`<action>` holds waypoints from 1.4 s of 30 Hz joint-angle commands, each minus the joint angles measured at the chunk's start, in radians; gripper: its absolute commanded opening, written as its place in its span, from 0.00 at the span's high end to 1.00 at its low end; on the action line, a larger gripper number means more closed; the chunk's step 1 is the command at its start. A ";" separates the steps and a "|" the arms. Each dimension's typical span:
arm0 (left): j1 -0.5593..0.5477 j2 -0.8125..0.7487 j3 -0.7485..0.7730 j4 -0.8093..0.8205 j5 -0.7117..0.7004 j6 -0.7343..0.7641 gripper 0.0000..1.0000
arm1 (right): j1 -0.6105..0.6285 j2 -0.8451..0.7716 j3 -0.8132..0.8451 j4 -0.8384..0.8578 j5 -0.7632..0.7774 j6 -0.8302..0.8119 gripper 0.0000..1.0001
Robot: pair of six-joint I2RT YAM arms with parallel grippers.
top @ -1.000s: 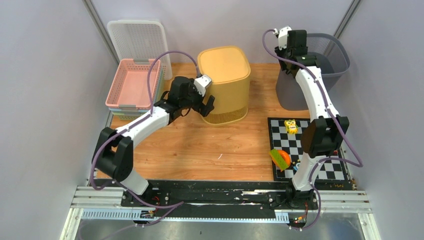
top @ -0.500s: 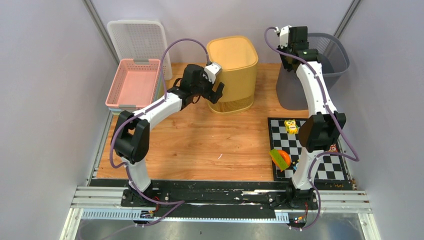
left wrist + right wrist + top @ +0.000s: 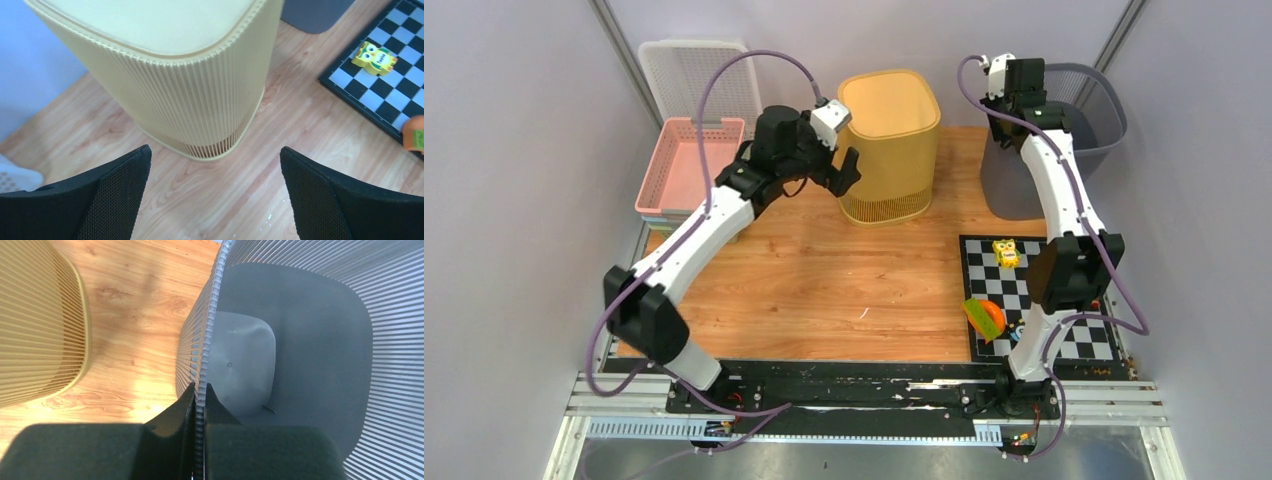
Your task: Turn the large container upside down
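Observation:
A grey ribbed container stands upright at the back right, its mouth facing up. My right gripper is over its left rim. In the right wrist view that gripper is shut on the grey container's thin rim, one finger outside and one inside. A yellow ribbed container stands at the back centre with its closed base up. My left gripper hangs just left of it, open and apart from it. The left wrist view shows nothing between that gripper's fingers, with the yellow container beyond them.
Stacked pink baskets sit at the back left with a white basket leaning behind them. A checkered mat on the right carries a yellow toy and an orange-green toy. Grey walls stand close on both sides.
The yellow container shifted back and right and now stands level. My left gripper drew away from it and rose. My right gripper's jaws closed onto the grey container's rim.

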 commanded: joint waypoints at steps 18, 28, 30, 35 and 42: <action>-0.001 -0.444 -0.333 -0.257 -0.327 0.242 0.00 | 0.042 -0.630 -0.068 0.194 -0.282 0.051 0.98; 0.006 -0.496 -0.444 -0.224 -0.445 0.233 0.00 | 0.048 -0.683 0.147 0.066 -0.761 0.248 0.98; 0.010 -0.495 -0.462 -0.218 -0.455 0.231 0.00 | 0.048 -0.678 0.190 0.064 -0.819 0.282 0.98; 0.051 -0.512 -0.443 -0.228 -0.475 0.225 0.00 | 0.048 -0.671 0.198 0.143 -1.011 0.470 0.98; 0.157 -0.607 -0.295 -0.307 -0.492 0.262 0.00 | 0.075 -0.719 0.025 0.228 -1.178 0.573 0.98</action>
